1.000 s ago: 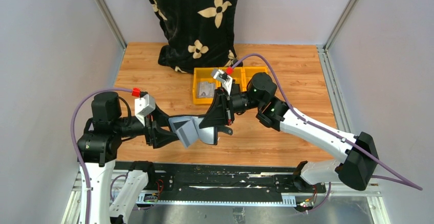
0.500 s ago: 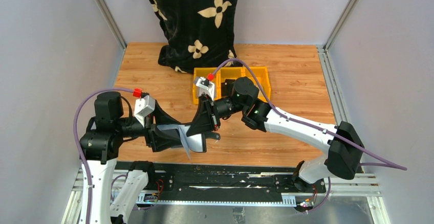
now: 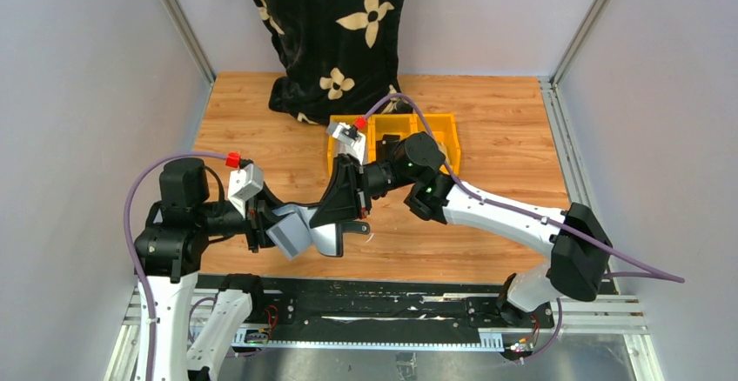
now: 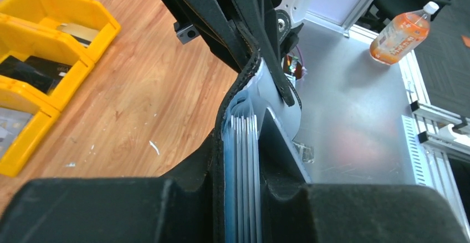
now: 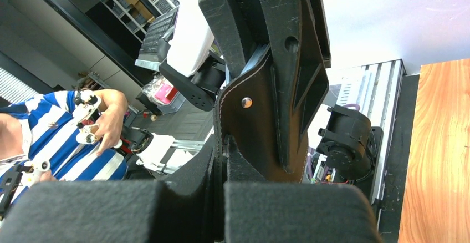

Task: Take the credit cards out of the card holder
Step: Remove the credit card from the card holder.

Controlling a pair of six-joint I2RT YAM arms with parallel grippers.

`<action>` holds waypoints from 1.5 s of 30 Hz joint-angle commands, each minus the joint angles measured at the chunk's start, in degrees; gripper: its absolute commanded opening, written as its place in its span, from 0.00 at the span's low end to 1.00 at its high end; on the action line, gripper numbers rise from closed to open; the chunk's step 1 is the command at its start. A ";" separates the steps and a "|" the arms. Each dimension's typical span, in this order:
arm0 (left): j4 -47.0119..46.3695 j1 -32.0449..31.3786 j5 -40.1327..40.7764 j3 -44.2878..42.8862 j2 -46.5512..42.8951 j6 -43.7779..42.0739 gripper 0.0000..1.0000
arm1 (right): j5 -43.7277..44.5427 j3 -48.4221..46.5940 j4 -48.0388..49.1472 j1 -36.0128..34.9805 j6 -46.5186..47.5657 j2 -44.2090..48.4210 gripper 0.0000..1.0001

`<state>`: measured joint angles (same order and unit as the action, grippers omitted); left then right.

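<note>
Since a second ago the right arm [image 3: 496, 211] has swung left and nearer, carrying the card holder [image 3: 305, 231] with it, and the left gripper [image 3: 271, 229] has narrowed onto it. Both arms reach inward over the near middle of the table [image 3: 487, 111], the left arm [image 3: 170, 224] stretched level to the right. The card holder hangs spread open between them, off the wood. The left gripper pinches its grey-blue slotted left half. The right gripper [image 3: 346, 220] is clamped on the black right flap. The credit cards [image 4: 244, 165] show only as thin pale edges packed in the slots.
</note>
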<state>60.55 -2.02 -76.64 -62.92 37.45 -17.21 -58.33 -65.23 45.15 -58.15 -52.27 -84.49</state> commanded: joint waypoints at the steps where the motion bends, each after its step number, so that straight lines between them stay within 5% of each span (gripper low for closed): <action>1: -0.09 -0.18 0.67 -2.41 -0.82 0.66 0.15 | 1.47 0.70 0.88 0.15 1.57 1.56 0.13; 5: -0.08 -0.18 7.03 -2.29 -1.35 -0.76 0.06 | 8.99 -2.70 -23.35 0.33 17.29 4.20 0.58; 9: -0.24 -0.18 25.59 -3.48 -0.90 -7.51 0.01 | 23.16 -2.62 -34.31 -0.01 28.45 8.60 0.76; 15: -4.22 -0.18 46.44 -4.69 1.79 -10.66 0.00 | 37.63 1.61 -30.06 -3.55 36.03 11.46 0.80; 22: -4.30 -0.18 52.26 -5.56 2.62 -12.93 0.00 | 52.84 -3.51 -32.38 -8.10 43.94 5.50 0.82; 29: -4.06 -0.22 54.06 -4.43 1.48 -15.78 0.00 | 70.33 -5.17 -23.28 -16.21 55.83 1.68 0.83; 39: 0.45 -0.18 40.68 -5.51 -2.07 -18.87 0.03 | 67.00 -11.75 -35.06 -13.65 57.20 -0.58 0.88; 45: 3.71 -0.18 32.13 -7.09 -3.35 -20.49 0.03 | 41.36 -12.15 -38.32 -7.19 52.75 1.59 0.87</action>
<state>62.89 -2.02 -36.62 -67.51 34.98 -36.03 -0.32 -75.48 11.64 -69.25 2.74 -84.36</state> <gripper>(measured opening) 0.233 0.882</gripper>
